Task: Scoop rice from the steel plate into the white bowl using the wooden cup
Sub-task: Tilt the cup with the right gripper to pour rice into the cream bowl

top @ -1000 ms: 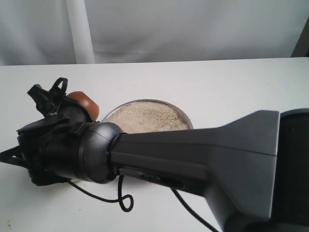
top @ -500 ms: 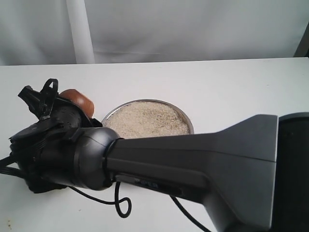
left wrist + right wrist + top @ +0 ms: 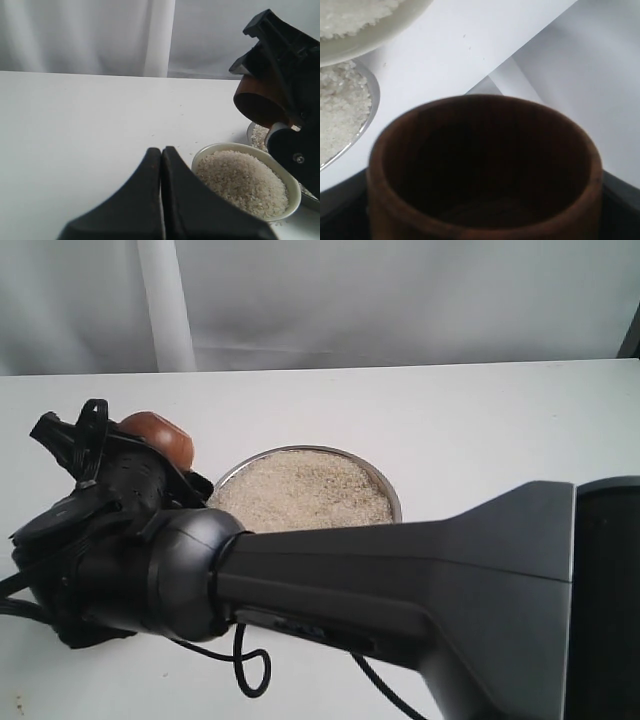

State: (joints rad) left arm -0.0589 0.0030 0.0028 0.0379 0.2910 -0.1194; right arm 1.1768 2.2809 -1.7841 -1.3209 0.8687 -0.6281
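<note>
My right gripper (image 3: 283, 95) is shut on the wooden cup (image 3: 254, 98), a reddish-brown barrel held tilted in the air above the far side of the white bowl (image 3: 280, 172). The cup (image 3: 485, 165) looks dark inside, with no grains showing. The bowl holds a heap of rice (image 3: 240, 180). Just beyond it lies the steel plate (image 3: 385, 485), also full of rice (image 3: 300, 490). In the exterior view the right arm hides the bowl, and the cup (image 3: 155, 435) shows at the left. My left gripper (image 3: 161, 150) is shut and empty, raised above the table short of the bowl.
The white table (image 3: 480, 420) runs back to a pale curtain (image 3: 400, 300). A black cable (image 3: 250, 665) loops on the table under the right arm. A few stray grains (image 3: 182, 112) lie on the table beyond the bowl.
The right gripper has carried the wooden cup to the left and slightly upward in the exterior view, away from the plate. More of the plate's rice now shows.
</note>
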